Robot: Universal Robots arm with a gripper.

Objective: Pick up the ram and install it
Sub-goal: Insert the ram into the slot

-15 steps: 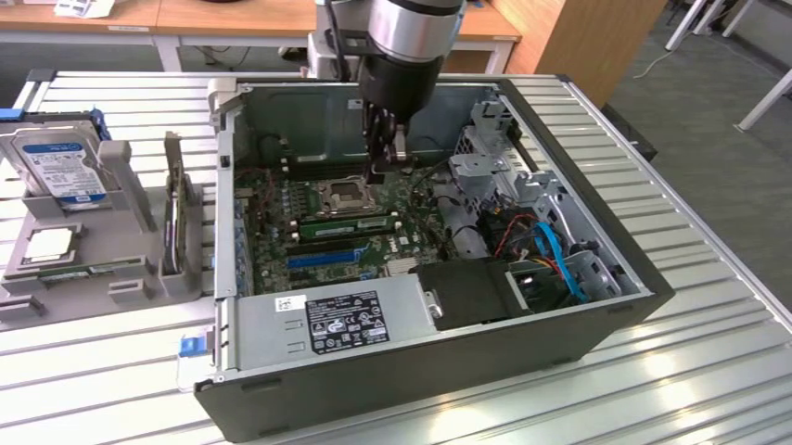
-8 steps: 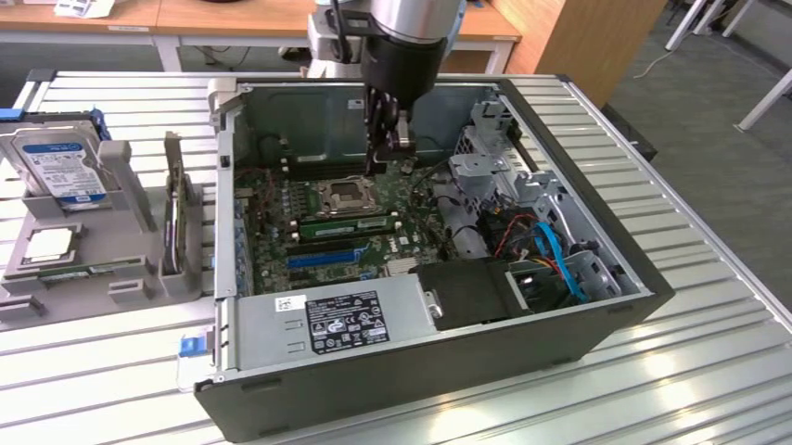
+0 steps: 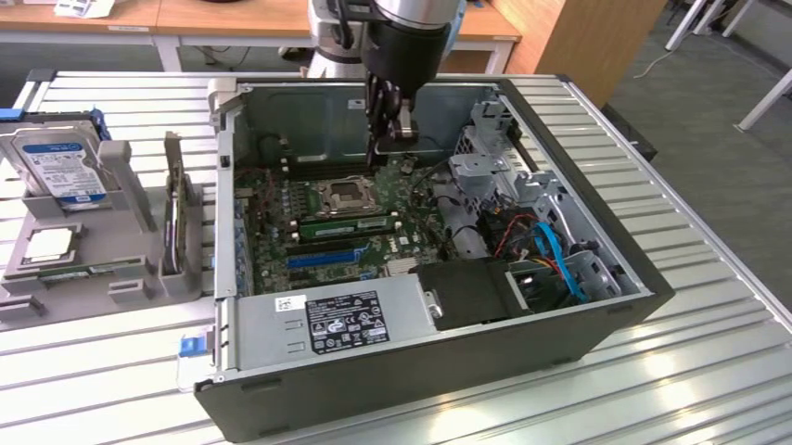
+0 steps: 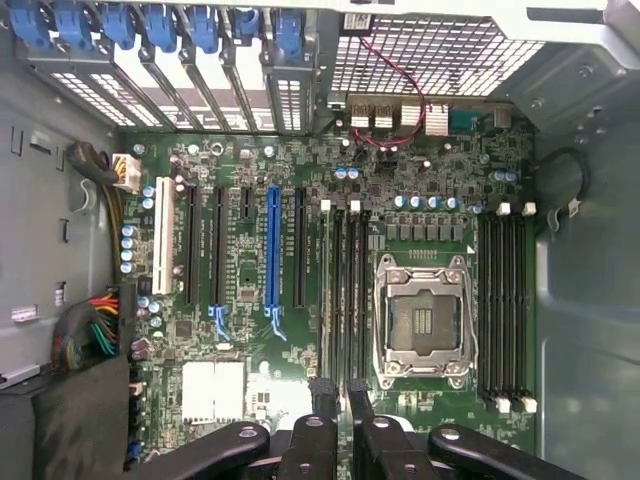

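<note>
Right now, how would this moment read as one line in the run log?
gripper: inside open dark-grey computer case | over green motherboard | nearest: black memory slots beside silver processor socket

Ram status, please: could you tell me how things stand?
Tool inside the case, above the motherboard. Green ram stick seated beside the CPU socket. Nothing seen blocking.

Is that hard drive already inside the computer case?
No, the hard drive stands in a grey holder outside the computer case.
</note>
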